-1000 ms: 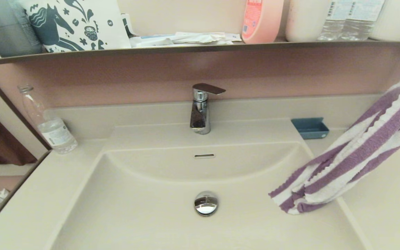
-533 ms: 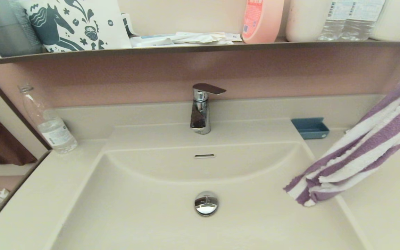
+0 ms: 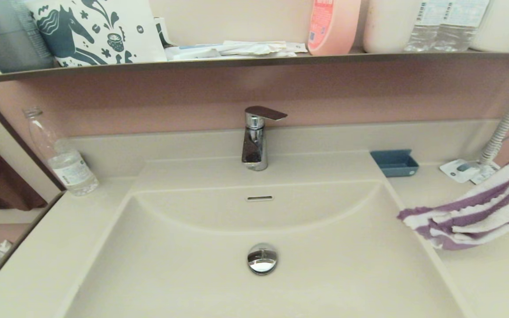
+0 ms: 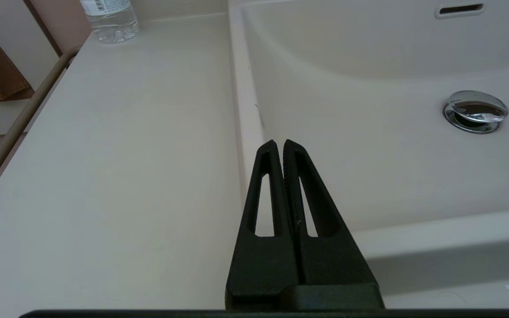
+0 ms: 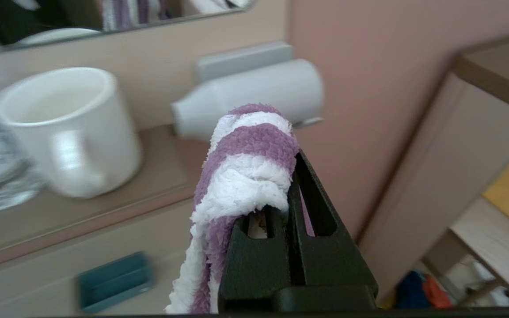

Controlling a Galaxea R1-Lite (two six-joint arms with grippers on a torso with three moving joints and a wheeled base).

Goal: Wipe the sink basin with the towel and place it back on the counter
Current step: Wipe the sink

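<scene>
Purple-and-white striped towel stays pinched in the right gripper's shut jaws, its loose end trailing below them onto the desk beside the sink basin, seemingly for set-down, while the left gripper idles, closed and empty.

One towel, one sink basin, one faucet, one blue tray, one mug.
</scene>
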